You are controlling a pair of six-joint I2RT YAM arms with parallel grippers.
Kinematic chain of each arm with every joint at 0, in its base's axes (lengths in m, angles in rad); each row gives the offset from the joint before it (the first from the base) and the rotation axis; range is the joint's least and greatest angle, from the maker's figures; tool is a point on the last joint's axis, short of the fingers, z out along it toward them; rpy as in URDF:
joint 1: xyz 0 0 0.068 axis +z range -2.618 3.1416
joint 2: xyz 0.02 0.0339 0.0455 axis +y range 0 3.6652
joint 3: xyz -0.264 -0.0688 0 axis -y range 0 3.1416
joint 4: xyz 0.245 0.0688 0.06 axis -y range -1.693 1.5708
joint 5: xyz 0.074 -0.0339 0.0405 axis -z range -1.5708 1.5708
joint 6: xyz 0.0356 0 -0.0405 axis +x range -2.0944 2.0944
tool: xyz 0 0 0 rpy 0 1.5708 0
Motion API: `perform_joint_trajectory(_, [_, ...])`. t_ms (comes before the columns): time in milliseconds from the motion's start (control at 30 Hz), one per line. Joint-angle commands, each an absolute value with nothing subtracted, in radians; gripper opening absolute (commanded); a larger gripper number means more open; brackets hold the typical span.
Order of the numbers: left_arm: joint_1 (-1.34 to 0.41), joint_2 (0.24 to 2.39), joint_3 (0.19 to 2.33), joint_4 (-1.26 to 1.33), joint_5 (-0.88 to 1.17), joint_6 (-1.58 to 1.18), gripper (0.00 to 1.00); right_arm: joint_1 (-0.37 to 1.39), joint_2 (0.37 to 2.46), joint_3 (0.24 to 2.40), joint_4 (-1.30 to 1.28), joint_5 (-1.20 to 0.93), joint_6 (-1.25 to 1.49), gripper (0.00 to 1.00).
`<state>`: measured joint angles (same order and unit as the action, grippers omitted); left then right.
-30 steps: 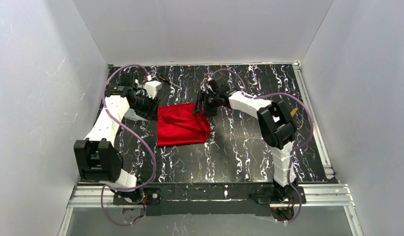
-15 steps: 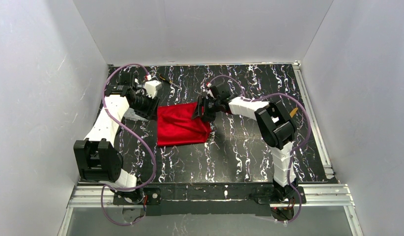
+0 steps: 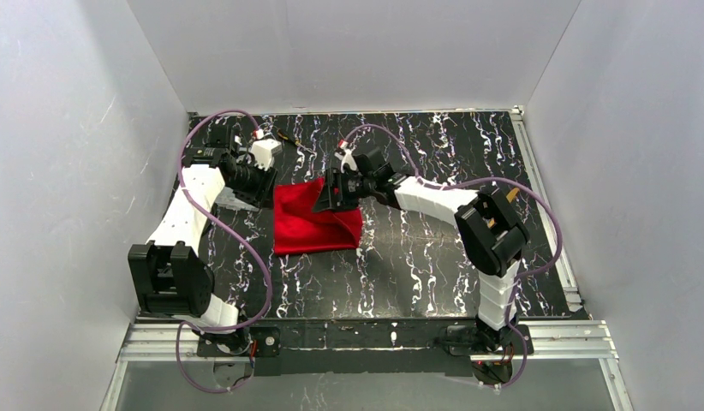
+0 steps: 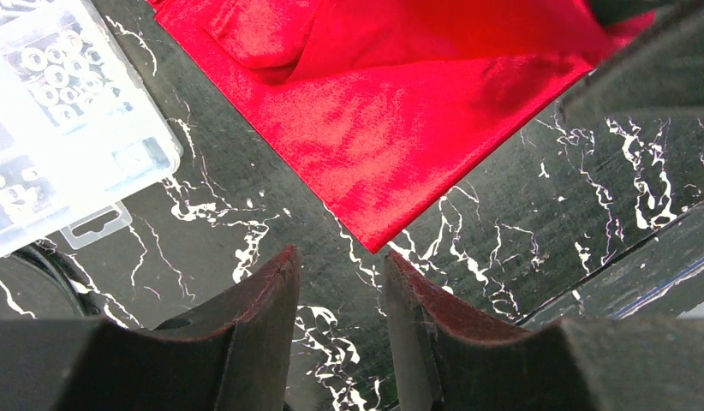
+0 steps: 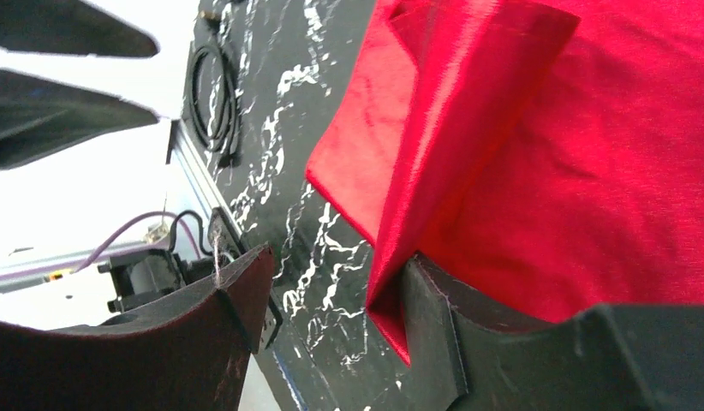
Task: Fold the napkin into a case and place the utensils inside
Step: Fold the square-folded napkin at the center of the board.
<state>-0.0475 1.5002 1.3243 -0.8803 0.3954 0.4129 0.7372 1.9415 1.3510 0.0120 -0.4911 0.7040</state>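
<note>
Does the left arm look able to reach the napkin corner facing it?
Probably yes: the left gripper stands open just short of a corner of the napkin, bare table between them; the clear box sits off to the side.

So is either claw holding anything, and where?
Nothing is pinched. The napkin's lifted fold drapes against one finger of the open right gripper; the left gripper is empty.

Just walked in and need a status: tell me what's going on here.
The right gripper is at the far right part of the red napkin. A raised flap of cloth lies against one of its fingers, and the fingers are apart. The left gripper hangs empty just off another napkin corner, beside a clear plastic box. The napkin is only partly folded.
</note>
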Motion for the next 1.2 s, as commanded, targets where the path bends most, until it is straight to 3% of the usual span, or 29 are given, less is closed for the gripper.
perform_joint_trajectory(0, [-0.041, 1.498, 1.347, -0.911, 0.39, 0.426, 0.39, 0.796, 1.892, 1.324, 0.025, -0.524, 0.639, 0.64])
perform_joint_trajectory(200, [-0.043, 1.509, 1.353, -0.911, 0.391, 0.422, 0.39, 0.902, 1.917, 1.369, -0.168, -0.464, 0.469, 0.67])
perform_joint_trajectory(333, [-0.042, 1.511, 1.364, -0.915, 0.391, 0.423, 0.39, 0.952, 1.951, 1.433, -0.345, -0.303, 0.353, 0.69])
perform_joint_trajectory(600, [-0.042, 1.512, 1.354, -0.922, 0.393, 0.418, 0.39, 0.947, 1.918, 1.476, -0.387, -0.232, 0.311, 0.75])
perform_joint_trajectory(900, [-0.093, 1.495, 1.228, -0.937, 0.499, 0.358, 0.39, 0.834, 1.845, 1.487, -0.383, -0.297, 0.339, 0.69])
perform_joint_trajectory(1167, [-0.305, 1.347, 1.02, -0.84, 0.353, 0.612, 0.4, 0.658, 1.803, 1.401, -0.319, -0.351, 0.431, 0.67])
